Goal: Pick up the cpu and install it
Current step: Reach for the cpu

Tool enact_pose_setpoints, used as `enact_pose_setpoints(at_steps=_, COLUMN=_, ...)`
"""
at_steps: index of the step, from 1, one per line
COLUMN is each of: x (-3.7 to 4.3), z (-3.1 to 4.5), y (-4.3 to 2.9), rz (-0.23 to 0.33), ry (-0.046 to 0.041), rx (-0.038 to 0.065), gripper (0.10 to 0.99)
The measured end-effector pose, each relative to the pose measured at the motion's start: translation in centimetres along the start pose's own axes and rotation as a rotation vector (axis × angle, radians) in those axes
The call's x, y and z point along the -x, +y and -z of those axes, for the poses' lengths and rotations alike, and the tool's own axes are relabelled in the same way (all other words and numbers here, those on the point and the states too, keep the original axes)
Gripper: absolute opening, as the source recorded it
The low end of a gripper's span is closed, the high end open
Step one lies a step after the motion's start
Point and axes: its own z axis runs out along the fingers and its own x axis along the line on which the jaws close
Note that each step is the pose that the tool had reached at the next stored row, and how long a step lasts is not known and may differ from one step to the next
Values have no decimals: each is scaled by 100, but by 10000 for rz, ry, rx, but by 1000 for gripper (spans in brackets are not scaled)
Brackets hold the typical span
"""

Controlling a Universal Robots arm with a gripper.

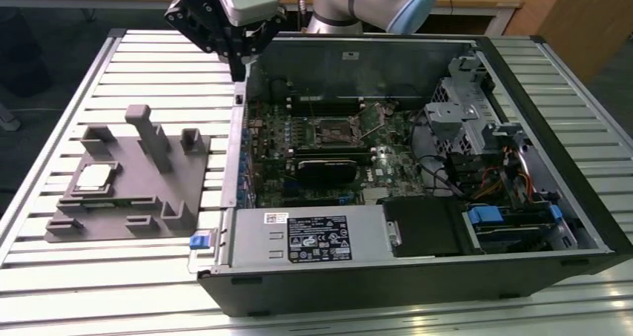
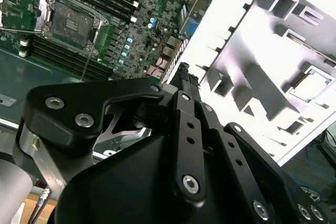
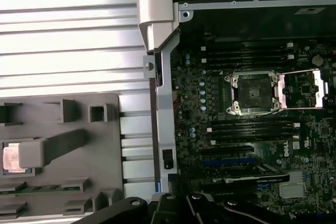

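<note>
Silver-grey and square, the cpu [image 1: 94, 176] lay flat in a recess of a grey plastic tray [image 1: 104, 231], toward the exterior view's left. Nothing touched it. The tray sat on a slatted metal table [image 1: 148, 61], just beside an open black computer case [image 1: 396, 280] that lay on its side. Inside the case, a green motherboard [image 1: 277, 139] faced up, with its socket [image 1: 331, 132] uncovered and the socket's metal frame swung open. The black gripper [image 1: 237, 73] hung above the case wall nearest the tray, at the far end of that wall, well apart from the cpu and off to one side of the socket. Its fingers were pressed together into one narrow tip and held nothing. In both wrist views, the tray and the socket lay on opposite sides of that case wall.
</note>
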Motion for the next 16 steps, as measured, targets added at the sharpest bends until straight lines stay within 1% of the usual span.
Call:
enact_pose_setpoints(at_steps=10, x=-125, z=-6, y=-10, rz=0, ry=3, rx=0, gripper=106)
enact_pose_setpoints(at_steps=16, x=-169, z=-11, y=-13, rz=-1, ry=8, rx=0, gripper=106)
